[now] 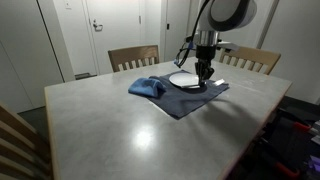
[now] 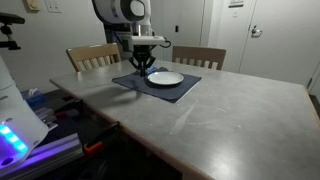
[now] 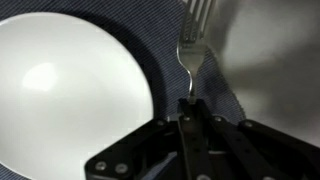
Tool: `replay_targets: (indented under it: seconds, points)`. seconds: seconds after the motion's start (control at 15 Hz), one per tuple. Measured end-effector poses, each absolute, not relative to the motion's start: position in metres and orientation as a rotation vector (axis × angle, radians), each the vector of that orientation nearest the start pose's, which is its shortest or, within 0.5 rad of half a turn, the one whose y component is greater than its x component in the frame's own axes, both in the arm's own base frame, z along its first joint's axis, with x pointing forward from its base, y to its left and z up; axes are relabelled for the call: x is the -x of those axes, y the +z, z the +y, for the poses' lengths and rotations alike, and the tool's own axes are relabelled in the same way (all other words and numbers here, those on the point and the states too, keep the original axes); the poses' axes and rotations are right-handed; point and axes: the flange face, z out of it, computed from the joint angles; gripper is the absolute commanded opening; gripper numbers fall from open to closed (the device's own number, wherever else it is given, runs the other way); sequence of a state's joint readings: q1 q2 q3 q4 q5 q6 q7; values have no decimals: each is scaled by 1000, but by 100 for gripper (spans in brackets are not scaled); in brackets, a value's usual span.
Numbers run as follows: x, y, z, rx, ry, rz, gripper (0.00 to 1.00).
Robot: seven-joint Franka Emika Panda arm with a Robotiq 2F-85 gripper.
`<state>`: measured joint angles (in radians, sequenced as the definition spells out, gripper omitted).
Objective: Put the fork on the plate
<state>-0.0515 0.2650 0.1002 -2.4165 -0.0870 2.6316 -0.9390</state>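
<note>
In the wrist view a silver fork (image 3: 190, 45) juts out from between my gripper's fingers (image 3: 187, 108), which are shut on its handle. Its tines reach past the edge of the dark blue placemat (image 3: 165, 40) onto the table. The white plate (image 3: 65, 90) lies just left of the fork on the placemat. In both exterior views my gripper (image 1: 204, 70) (image 2: 143, 64) hangs low at the plate's (image 1: 185, 78) (image 2: 166, 77) edge. The fork shows in the first but is hard to make out in the second.
A crumpled blue cloth (image 1: 147, 87) lies over a corner of the placemat (image 2: 150, 88). Wooden chairs (image 1: 133, 57) (image 1: 250, 60) stand at the far side. Equipment (image 2: 20, 120) sits by the table's near edge.
</note>
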Motion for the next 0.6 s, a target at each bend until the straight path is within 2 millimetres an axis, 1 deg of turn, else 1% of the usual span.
replay_targets:
  seconds: [0.2, 0.4, 0.53, 0.6]
  points:
    - [-503, 209, 17, 2733, 25, -1582, 3]
    - [-521, 221, 13, 2748, -31, -1595, 3]
    - [-532, 223, 14, 2756, -60, -1588, 3]
    - [-537, 220, 15, 2756, -67, -1584, 3]
